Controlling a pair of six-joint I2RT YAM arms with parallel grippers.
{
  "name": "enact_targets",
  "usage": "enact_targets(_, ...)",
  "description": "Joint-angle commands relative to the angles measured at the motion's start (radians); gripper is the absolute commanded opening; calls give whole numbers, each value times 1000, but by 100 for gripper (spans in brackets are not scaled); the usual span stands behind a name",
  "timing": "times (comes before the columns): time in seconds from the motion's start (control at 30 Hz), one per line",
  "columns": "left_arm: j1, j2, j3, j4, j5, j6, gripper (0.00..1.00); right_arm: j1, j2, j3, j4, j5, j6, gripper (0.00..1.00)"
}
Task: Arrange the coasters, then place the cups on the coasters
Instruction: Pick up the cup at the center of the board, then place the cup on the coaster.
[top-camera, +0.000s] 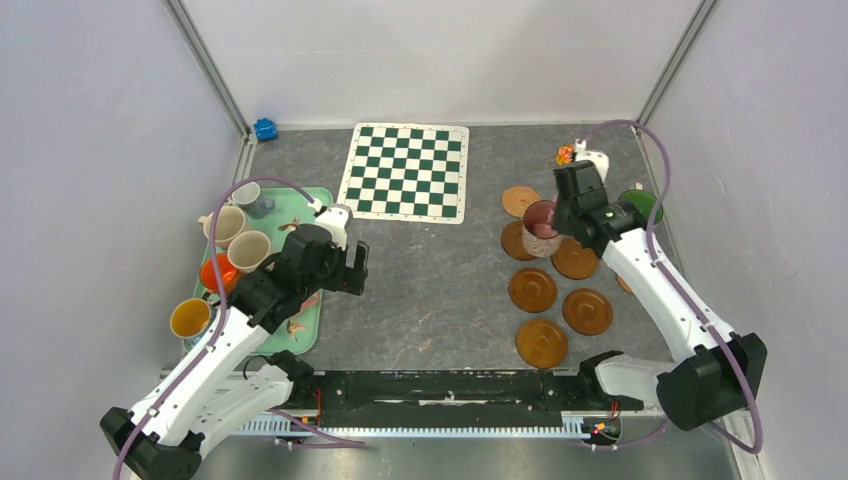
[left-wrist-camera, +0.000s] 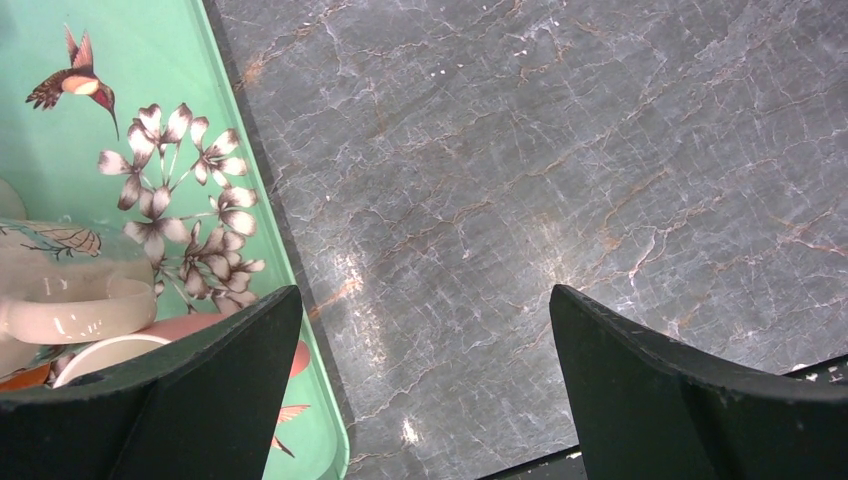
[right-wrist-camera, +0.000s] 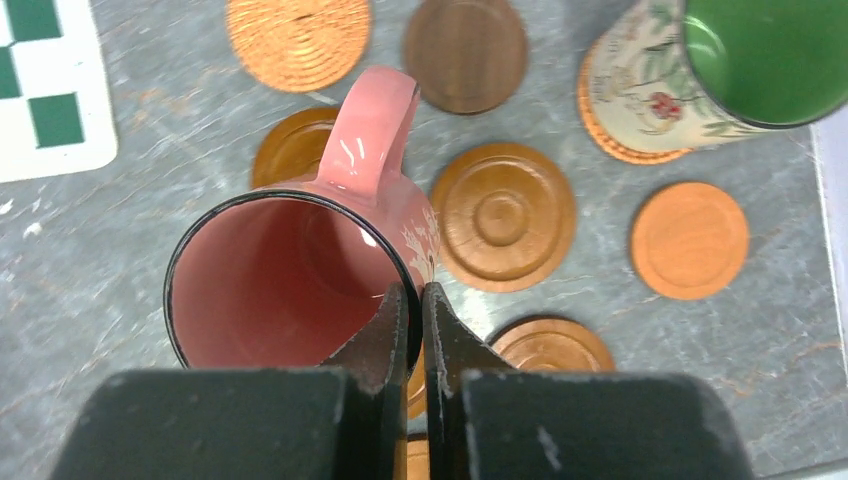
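Note:
My right gripper (right-wrist-camera: 415, 300) is shut on the rim of a pink cup (right-wrist-camera: 290, 290), one finger inside and one outside. In the top view the pink cup (top-camera: 541, 225) is over a brown coaster (top-camera: 515, 243); whether it rests on it I cannot tell. Several more coasters lie around it (top-camera: 532, 289) (top-camera: 587, 311) (top-camera: 541, 342) (right-wrist-camera: 503, 215). A green-lined cup (right-wrist-camera: 740, 70) stands on a woven coaster (right-wrist-camera: 620, 140). My left gripper (left-wrist-camera: 425, 297) hangs open over bare table beside the tray. Several cups (top-camera: 249, 250) remain on the mint-green tray (top-camera: 320, 200).
A green-and-white chequered mat (top-camera: 405, 170) lies at the back centre. A blue toy (top-camera: 265, 128) sits in the back left corner. A small orange toy (top-camera: 566, 154) stands at the back right. Walls close in on both sides.

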Motion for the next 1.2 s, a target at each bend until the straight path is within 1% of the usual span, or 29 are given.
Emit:
enact_targets(0.0,0,-9,5,33,28,25,100,-117,-34,-1,148,-104,-86,0)
enact_targets(0.07,0,-12,4,34,32,26,100,-158,8,36,131,-121,-99,0)
enact_targets(0.17,0,-14,3,35,34,26,100,-200,27,54,137,-104,-63,0)
enact_targets(0.23,0,-14,3,35,37,27,100,-215,32,65,174,-167,-103,0)
enact_targets(0.27,0,-14,3,35,40,27,100,-221,39,79,183,-221,-151,0)
enact_targets(0.37,0,-18,1,35,42,27,100,-233,60,130,179,-246,-241,0)
enact_targets(0.47,0,-26,0,37,41,27,100,-279,66,154,173,-273,-241,0)
enact_targets(0.6,0,-25,-1,38,49,27,100,-318,77,169,194,-365,-266,0)
enact_targets(0.67,0,-23,1,38,51,27,100,-326,105,208,197,-416,-297,0)
enact_targets(0.73,0,-23,0,38,50,27,100,-329,133,254,182,-423,-304,0)
enact_targets(0.77,0,-23,0,38,50,27,100,-329,142,273,177,-458,-304,0)
enact_targets(0.9,0,-27,0,38,44,27,100,-329,164,292,171,-526,-349,0)
enact_targets(1.0,0,-33,0,38,37,27,100,-331,200,339,132,-521,-378,0)
enact_targets(1.17,0,-34,-2,38,42,27,100,-333,249,401,147,-527,-376,0)
